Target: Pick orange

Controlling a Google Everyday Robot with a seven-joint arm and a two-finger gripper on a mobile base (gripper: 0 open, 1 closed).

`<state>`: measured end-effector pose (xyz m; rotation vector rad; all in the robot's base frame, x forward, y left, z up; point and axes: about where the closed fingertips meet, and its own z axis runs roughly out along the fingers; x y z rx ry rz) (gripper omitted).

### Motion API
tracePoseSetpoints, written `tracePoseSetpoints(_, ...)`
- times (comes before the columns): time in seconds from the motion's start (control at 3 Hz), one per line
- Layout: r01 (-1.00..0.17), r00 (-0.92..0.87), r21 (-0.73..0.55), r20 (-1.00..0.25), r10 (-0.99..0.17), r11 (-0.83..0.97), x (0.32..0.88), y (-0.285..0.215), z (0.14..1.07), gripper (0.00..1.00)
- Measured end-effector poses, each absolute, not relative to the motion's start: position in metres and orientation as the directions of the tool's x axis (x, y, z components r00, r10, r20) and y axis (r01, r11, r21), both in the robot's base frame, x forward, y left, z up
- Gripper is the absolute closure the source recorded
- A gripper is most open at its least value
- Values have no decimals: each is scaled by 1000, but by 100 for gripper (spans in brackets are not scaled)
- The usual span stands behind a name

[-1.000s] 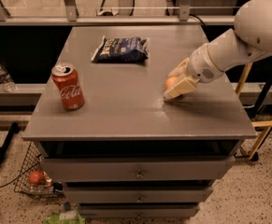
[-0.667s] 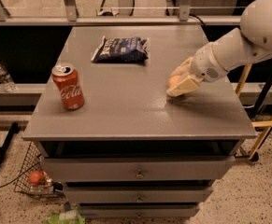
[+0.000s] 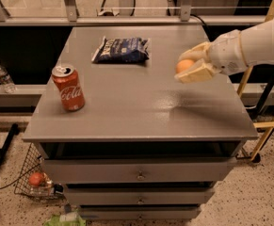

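Note:
The orange (image 3: 184,65) is a small round pale-orange fruit held between the cream fingers (image 3: 197,73) of my gripper (image 3: 189,64). The gripper is shut on it and holds it above the right side of the grey cabinet top (image 3: 127,102). The white arm (image 3: 249,46) comes in from the right edge. The far side of the orange is hidden by the fingers.
A red soda can (image 3: 68,87) stands at the left of the top. A dark blue snack bag (image 3: 122,49) lies at the back middle. A wire basket (image 3: 35,182) with a redder round fruit (image 3: 36,179) sits on the floor at lower left. A plastic bottle (image 3: 4,77) stands at far left.
The gripper has risen from the cabinet top with the orange in it and moved slightly right. The can and the bag have not moved.

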<state>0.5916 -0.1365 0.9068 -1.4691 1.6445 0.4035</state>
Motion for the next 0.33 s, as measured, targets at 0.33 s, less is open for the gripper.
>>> tracePoseSetpoints(0.33,-904,151,-367,-756,-636,221,587,-136,929,100)
